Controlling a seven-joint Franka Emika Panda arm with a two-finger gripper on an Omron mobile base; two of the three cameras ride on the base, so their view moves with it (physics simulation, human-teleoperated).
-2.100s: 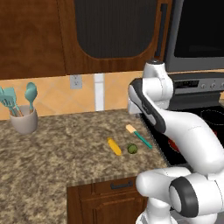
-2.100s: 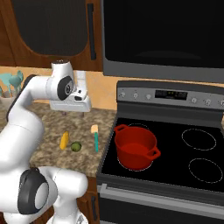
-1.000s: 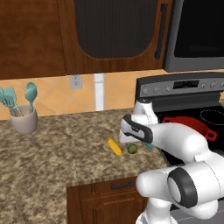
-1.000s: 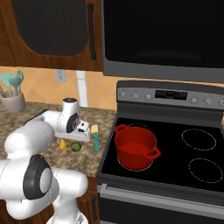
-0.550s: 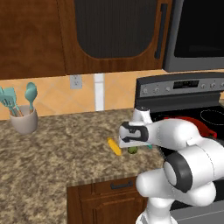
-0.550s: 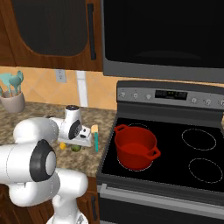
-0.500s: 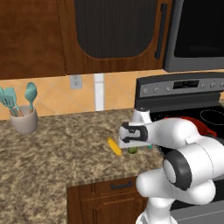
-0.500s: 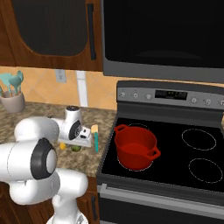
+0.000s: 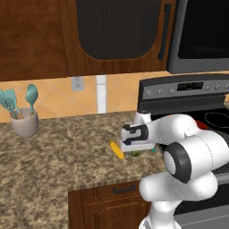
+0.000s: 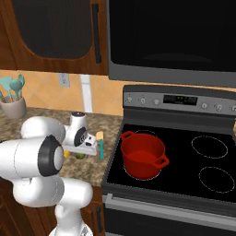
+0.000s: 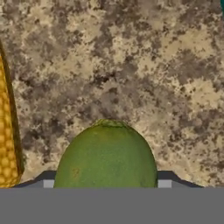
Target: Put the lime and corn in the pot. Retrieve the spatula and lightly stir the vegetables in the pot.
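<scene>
The dull-green lime [image 11: 106, 157] lies on the granite counter, low in the middle of the hand view. My gripper [image 11: 106, 184] is down over it, and one small grey fingertip [image 11: 48, 183] presses each side of it. From the left base view the hand [image 9: 134, 136] covers most of the lime [image 9: 135, 153]. The yellow corn [image 9: 117, 150] lies just left of it, apart from the fingers, and runs along the left edge of the hand view as corn [image 11: 6, 131]. The teal-handled spatula [image 10: 100, 145] lies right of the hand. The red pot [image 10: 143, 154] stands on the stove's front left burner.
A beige cup of teal utensils [image 9: 23, 120] stands at the counter's far left by the wall. The black stovetop [image 10: 203, 156] stretches right of the pot. A wall outlet [image 9: 78, 83] and dark cabinets sit above the counter.
The arm swung down from high above the counter to the lime. In the last half second the hand stayed low and its fingers drew in against the lime.
</scene>
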